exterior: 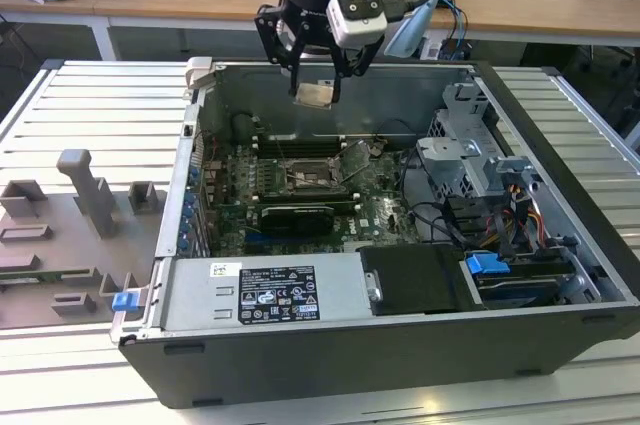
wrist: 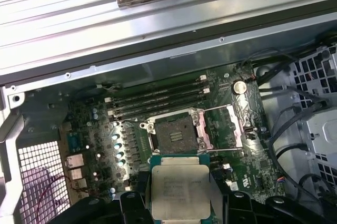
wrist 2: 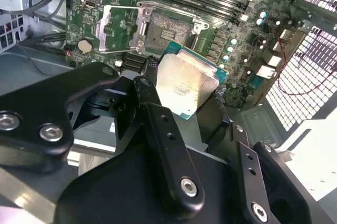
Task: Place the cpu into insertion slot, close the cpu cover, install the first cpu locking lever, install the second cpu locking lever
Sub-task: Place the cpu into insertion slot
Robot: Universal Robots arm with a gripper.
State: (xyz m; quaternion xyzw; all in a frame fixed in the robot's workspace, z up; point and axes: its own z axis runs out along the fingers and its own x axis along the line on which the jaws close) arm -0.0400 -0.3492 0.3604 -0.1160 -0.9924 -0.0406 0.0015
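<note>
Step in hand: placing the cpu in the socket.

- The tool [exterior: 316, 85] is clamped on the cpu [exterior: 313, 95], one finger on each opposite edge. The metal top shows in both wrist views [wrist 2: 184, 87] [wrist: 179, 192].
- The cpu hangs well above the board, inside the open case [exterior: 560, 145] on the desk [exterior: 90, 105].
- The socket [wrist: 176, 135] is bare. The cover [wrist: 227, 126] is swung open beside it, so nothing blocks the drop.
- In the first wrist view the cpu sits just off the socket, not over it.

Judgement: the placement calls for centring the cpu over the socket, squaring its edges to the frame, then a level descent.
</note>
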